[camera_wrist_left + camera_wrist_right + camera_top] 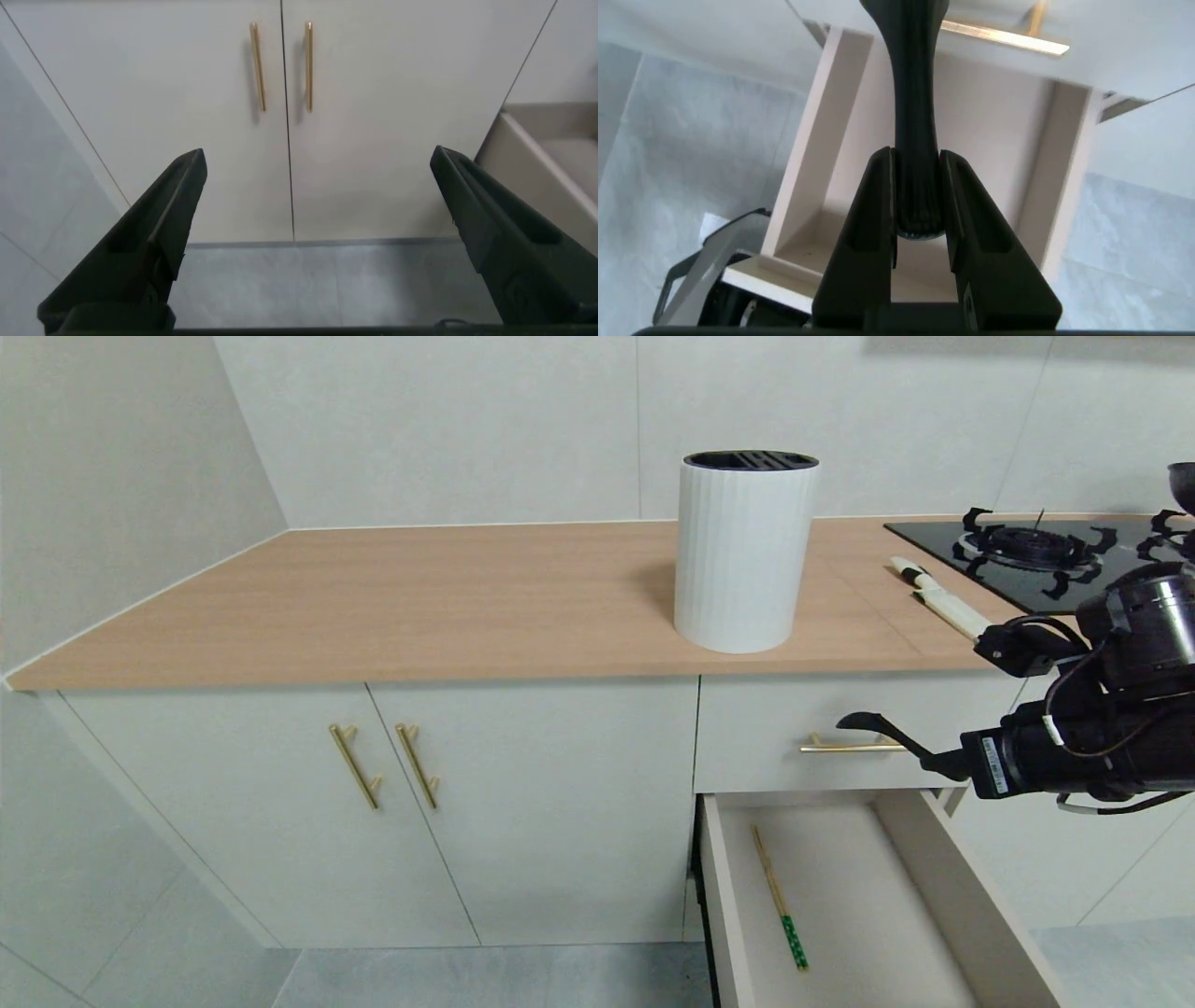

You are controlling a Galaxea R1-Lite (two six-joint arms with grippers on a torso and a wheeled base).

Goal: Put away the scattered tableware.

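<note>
The task looks partly done: chopsticks (780, 901) lie in the open drawer (859, 877) at lower right, the right gripper (918, 187) clamps a black utensil (864, 721) above it, the left gripper (318, 215) gapes empty, and a knife (938, 597) remains on the counter (420, 607) at right.

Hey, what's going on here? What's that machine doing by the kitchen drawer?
The robot is tidying away tableware. Its right end effector is shut on a black utensil, holding it above the open drawer under the counter. Chopsticks already lie in that drawer. A pale utensil lies on the counter near a white ribbed holder. The left end effector is open and empty, facing the cabinet doors.
</note>
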